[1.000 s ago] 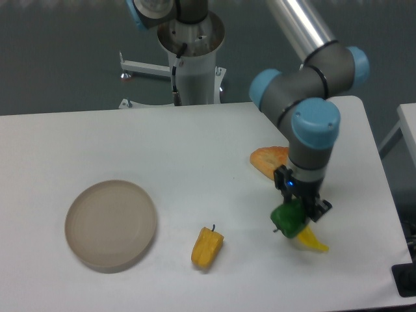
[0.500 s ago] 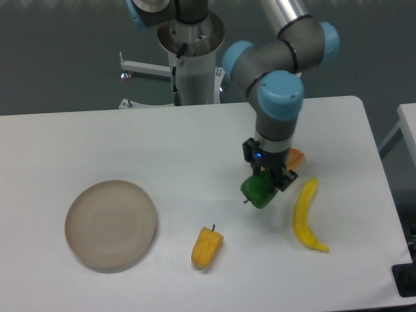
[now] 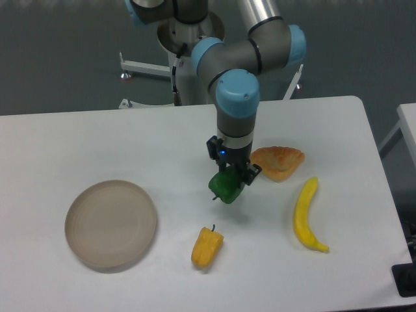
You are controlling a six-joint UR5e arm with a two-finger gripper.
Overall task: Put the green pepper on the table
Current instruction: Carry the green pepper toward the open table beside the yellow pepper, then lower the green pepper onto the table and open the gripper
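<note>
The green pepper [image 3: 225,187] hangs in my gripper [image 3: 229,182], which is shut on it, near the middle of the white table [image 3: 97,136]. The pepper is held a little above the tabletop, with its shadow just below and to the right. Its short stem points down to the left. My arm reaches down from the back, the blue-capped wrist directly over the pepper.
A yellow pepper [image 3: 207,247] lies in front of the gripper. A banana [image 3: 305,214] lies to the right, and an orange piece of food [image 3: 278,161] sits right beside the gripper. A round beige plate [image 3: 111,225] rests at the front left.
My gripper has carried the green pepper leftward and away from the front edge, from over the banana to the table's middle. The banana and orange food are uncovered now.
</note>
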